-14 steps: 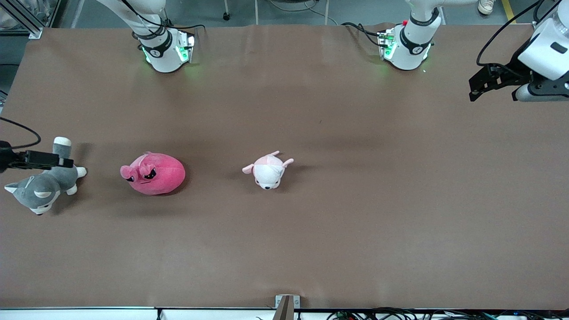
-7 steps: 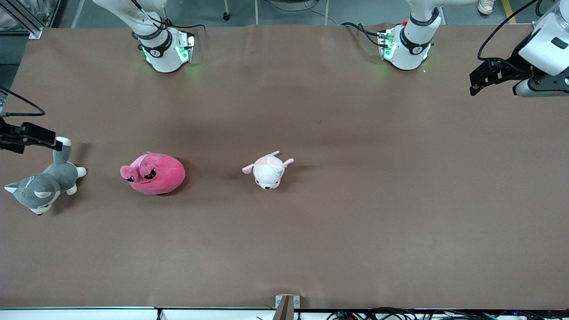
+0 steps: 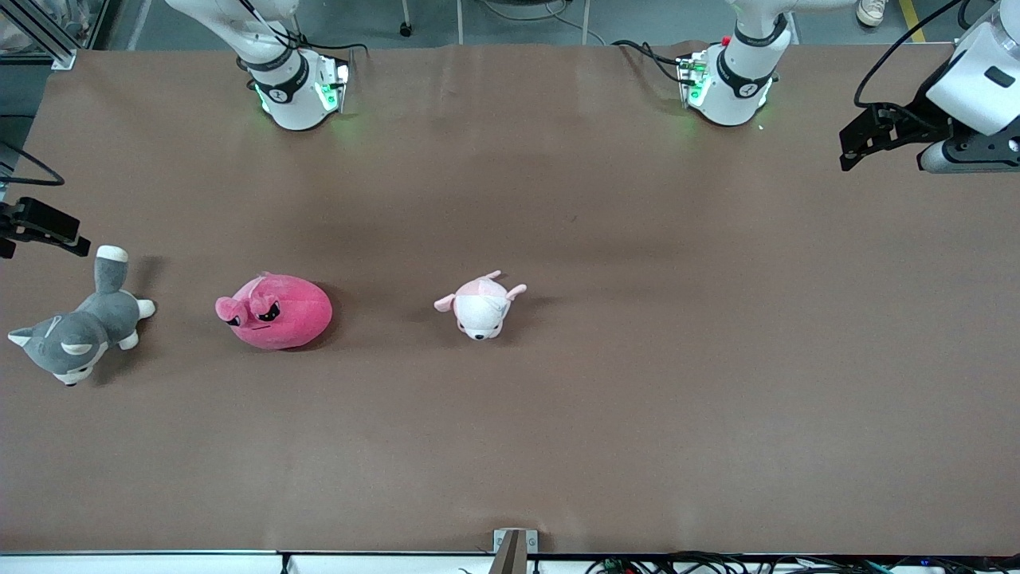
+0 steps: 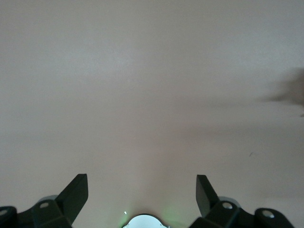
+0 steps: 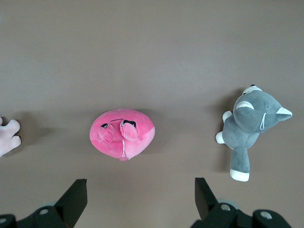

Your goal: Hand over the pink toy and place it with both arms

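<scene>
The pink toy (image 3: 275, 312) is a hot-pink blob plush with angry black eyes, lying on the brown table toward the right arm's end. In the right wrist view the pink toy (image 5: 122, 134) lies below, ahead of the open fingers. My right gripper (image 3: 44, 227) is up in the air over the table's edge at the right arm's end, close to the grey plush's tail; it (image 5: 140, 192) is open and empty. My left gripper (image 3: 865, 143) hangs open and empty over the left arm's end of the table; its wrist view shows it (image 4: 141, 190) over bare table only.
A grey-and-white plush wolf (image 3: 76, 335) lies beside the pink toy at the right arm's end, and also shows in the right wrist view (image 5: 249, 123). A small pale pink-and-white plush (image 3: 480, 305) lies near the table's middle. The arm bases (image 3: 295, 88) stand along the table's edge farthest from the front camera.
My right gripper has drawn away from over the grey plush toward the table's edge at the right arm's end. The left gripper has barely shifted. The toys have not moved.
</scene>
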Controlling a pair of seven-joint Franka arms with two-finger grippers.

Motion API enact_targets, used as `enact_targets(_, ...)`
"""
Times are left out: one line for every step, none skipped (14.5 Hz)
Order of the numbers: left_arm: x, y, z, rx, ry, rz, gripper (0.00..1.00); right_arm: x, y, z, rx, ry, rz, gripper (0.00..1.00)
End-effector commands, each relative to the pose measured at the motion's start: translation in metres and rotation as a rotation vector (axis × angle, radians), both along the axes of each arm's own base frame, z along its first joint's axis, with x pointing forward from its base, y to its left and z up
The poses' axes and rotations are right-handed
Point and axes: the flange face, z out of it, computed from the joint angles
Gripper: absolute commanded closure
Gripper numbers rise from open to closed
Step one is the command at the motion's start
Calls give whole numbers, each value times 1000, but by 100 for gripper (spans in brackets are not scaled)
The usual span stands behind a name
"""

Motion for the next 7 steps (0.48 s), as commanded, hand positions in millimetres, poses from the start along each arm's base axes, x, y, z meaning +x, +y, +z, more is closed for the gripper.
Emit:
enact_targets(-3, 0, 5, -13, 6, -12, 0, -11, 6, 2, -24, -14, -23, 0)
enact_targets(-3, 1, 5, -13, 6, -12, 0, -12, 3, 3, -25, -17, -29, 0)
enact_targets(-3, 1, 6, -13, 4, -15, 0, -12, 0, 3, -27, -18, -35, 0)
enact_targets(-3, 4, 7, -14, 1, -10, 0, -11, -1, 0, -33, -21, -41, 0)
enact_targets(-3, 6, 7, -13, 1, -7, 0, -11, -1, 0, -36, -36, -43, 0)
enact_targets(-3, 9, 9, -9, -2, -5, 0, -13, 0, 0, -37, -42, -43, 0)
enact_targets(-3, 11, 11, -8, -6, -2, 0, -14, -1, -1, -37, -36, -43, 0)
